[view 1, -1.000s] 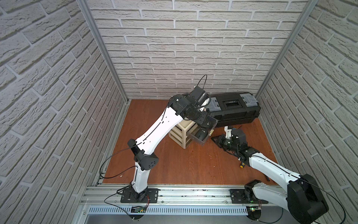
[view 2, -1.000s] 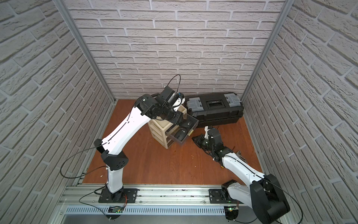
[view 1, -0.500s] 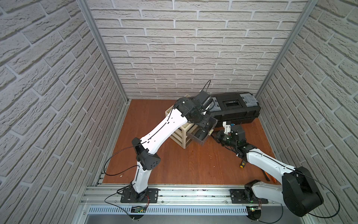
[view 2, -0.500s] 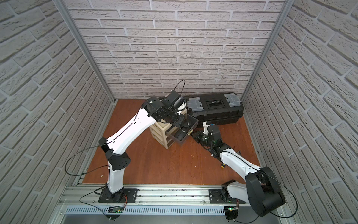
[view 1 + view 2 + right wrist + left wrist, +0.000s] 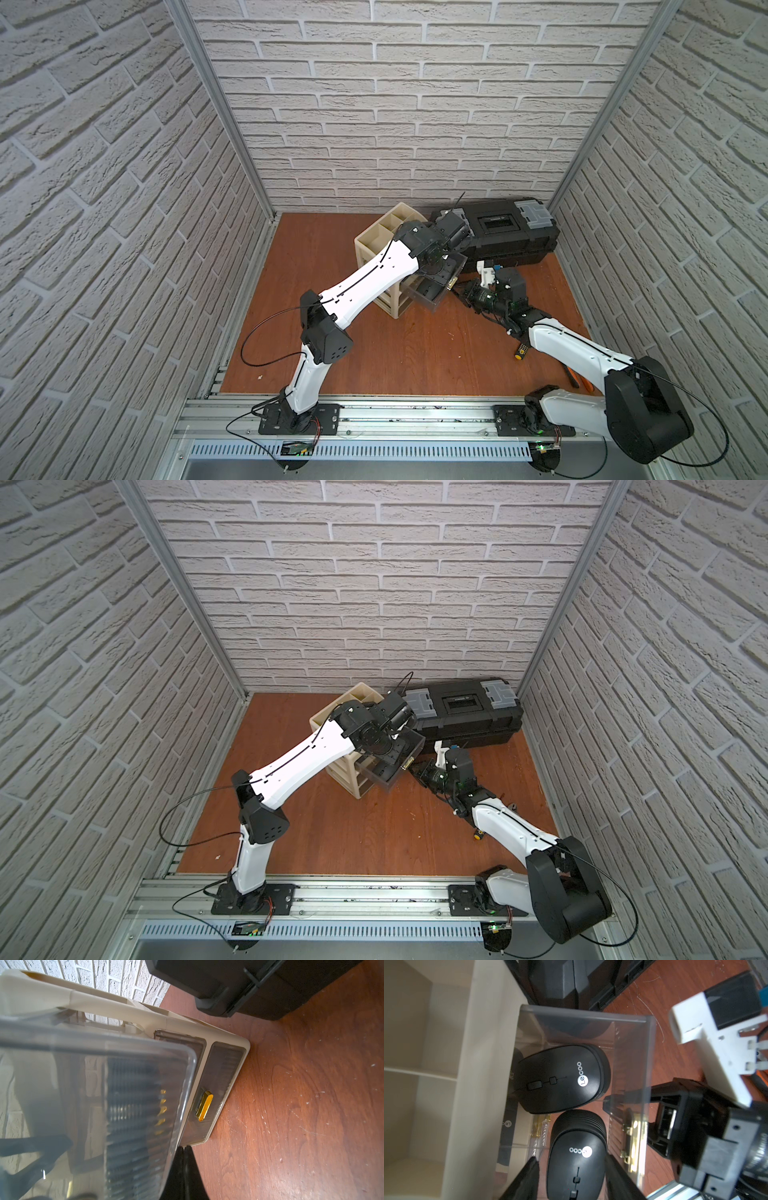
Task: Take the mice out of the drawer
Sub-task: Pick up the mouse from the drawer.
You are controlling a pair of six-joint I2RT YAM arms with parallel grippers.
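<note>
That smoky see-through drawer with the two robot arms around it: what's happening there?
The robot is emptying the pulled-out smoky clear plastic drawer of a beige plastic organiser. Its left gripper reaches in, open, with its fingers on either side of one oval matte black computer mouse, which seems not lifted yet. A second identical black mouse lies beside it. The right gripper, shut, sits at the drawer's front.
</note>
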